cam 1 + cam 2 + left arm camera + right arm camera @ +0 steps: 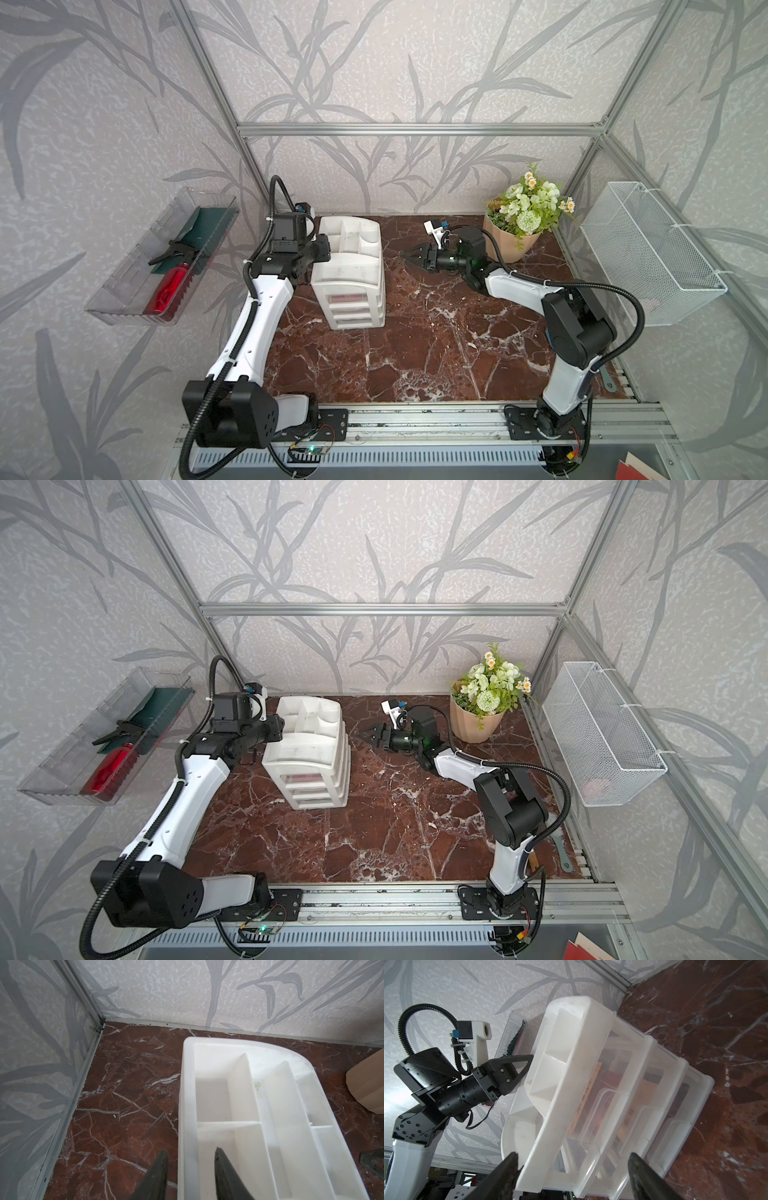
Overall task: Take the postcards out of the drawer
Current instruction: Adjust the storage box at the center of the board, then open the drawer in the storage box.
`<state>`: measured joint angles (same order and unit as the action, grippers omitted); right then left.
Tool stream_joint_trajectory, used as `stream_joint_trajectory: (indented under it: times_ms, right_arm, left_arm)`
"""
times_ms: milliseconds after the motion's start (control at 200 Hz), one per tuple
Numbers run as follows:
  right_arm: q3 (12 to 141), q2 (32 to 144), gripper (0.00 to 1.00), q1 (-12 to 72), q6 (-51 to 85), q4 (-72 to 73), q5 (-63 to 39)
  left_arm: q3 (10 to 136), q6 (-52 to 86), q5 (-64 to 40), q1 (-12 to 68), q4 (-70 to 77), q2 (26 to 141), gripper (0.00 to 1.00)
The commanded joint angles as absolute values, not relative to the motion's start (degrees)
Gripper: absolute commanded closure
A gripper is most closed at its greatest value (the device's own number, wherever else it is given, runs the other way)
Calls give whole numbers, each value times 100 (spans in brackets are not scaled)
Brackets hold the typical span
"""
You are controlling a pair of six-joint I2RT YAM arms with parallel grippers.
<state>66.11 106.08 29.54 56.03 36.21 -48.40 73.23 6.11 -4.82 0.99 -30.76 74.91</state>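
Observation:
A white plastic drawer unit (349, 270) (307, 746) stands at the back left of the marble table, with a divided tray on top and three translucent drawers that look pushed in. The postcards show only dimly through the drawer fronts: a red patch in the top drawer (348, 297) (305, 777), and a pale peach card with print (589, 1095) beside a red one. My left gripper (322, 249) (190, 1152) is open, its fingers straddling the tray's left rim (187, 1084) without touching it. My right gripper (411, 257) (573, 1157) is wide open just right of the unit, pointing at it.
A potted bunch of flowers (515, 241) stands at the back right behind my right arm. A wire basket (648, 253) hangs on the right wall. A clear tray (124, 291) on the left wall holds a red bottle. A grey tool (561, 850) lies at the front right edge.

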Motion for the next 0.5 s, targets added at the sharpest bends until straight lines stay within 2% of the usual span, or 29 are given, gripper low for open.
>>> stream_joint_trajectory:
  times_ms: [0,125,495]
  right_arm:
    - [6552,10798,18,3106,6155,4581,-4802]
    - [6530,10961,17,3260,6430,4917,-4657]
    - [6236,11137,17,3462,7036,5630,-4222]
  left_arm:
    - [7643,421,-469,71,-3042,7620,76]
    - [7690,419,-540,79,-3083,7732,87]
    - [7652,424,-540,72,-3107,7958,100]
